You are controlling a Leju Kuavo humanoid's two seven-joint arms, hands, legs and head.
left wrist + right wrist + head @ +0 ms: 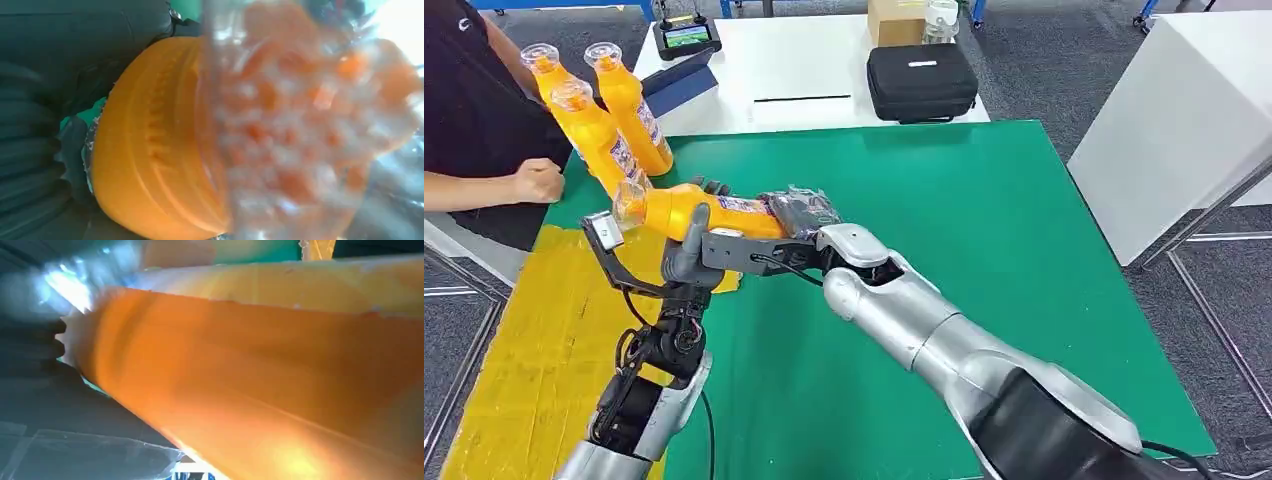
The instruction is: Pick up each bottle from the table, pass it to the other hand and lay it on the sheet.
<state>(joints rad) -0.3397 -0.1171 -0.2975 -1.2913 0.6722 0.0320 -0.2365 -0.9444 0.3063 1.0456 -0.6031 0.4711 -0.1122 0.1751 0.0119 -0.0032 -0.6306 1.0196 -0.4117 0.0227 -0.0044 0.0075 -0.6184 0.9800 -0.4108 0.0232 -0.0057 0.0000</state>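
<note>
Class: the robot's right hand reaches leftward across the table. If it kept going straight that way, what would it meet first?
Probably the left hand, already gripping the bottle that the right hand holds; depth is unclear.

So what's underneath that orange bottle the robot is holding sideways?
Below the bottle lie the green mat and the edge of the yellow sheet. The left robot hand and right robot hand cover the spot directly beneath.

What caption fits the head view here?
Handover over the green table: both hands, left hand and right hand, grip one orange bottle beside the yellow sheet.
</note>
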